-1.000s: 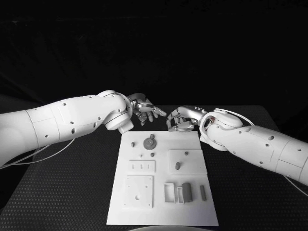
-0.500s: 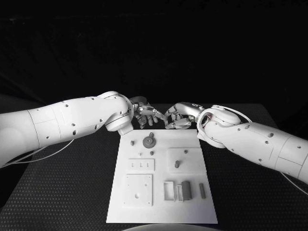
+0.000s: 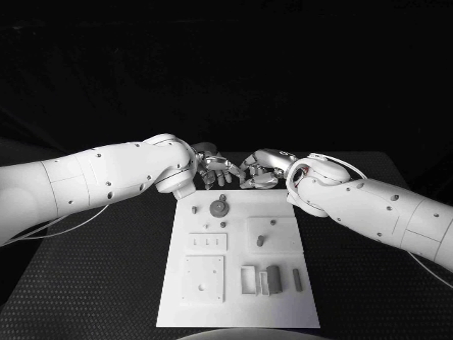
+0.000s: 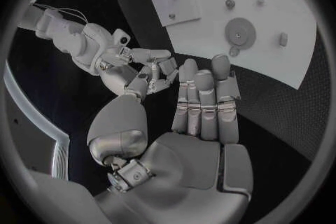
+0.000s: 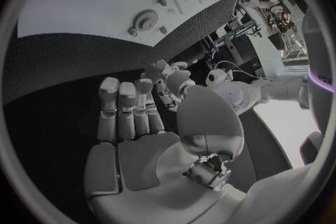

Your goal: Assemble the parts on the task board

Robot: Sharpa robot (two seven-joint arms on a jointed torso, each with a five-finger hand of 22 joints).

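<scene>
Parts (image 3: 219,207) on task board (image 3: 237,312), clear of fingers | both hands' fingers partly curled, empty

— What lies behind the work area?
— Darkness, mostly. In the head view everything beyond the far edge of the surface (image 3: 94,269) is black, with no wall or window to make out.
— And the surface itself?
— Black, with a fine dotted or woven texture that catches a little light. Its far corners show as a dim grey band at either side.
— Any furniture?
— The right wrist view shows a cluttered stand or rack (image 5: 238,39) of equipment with cables, off past the edge of the surface; I cannot tell what it is.
— Light?
— It falls from above onto the surface; the room around stays dark.
</scene>
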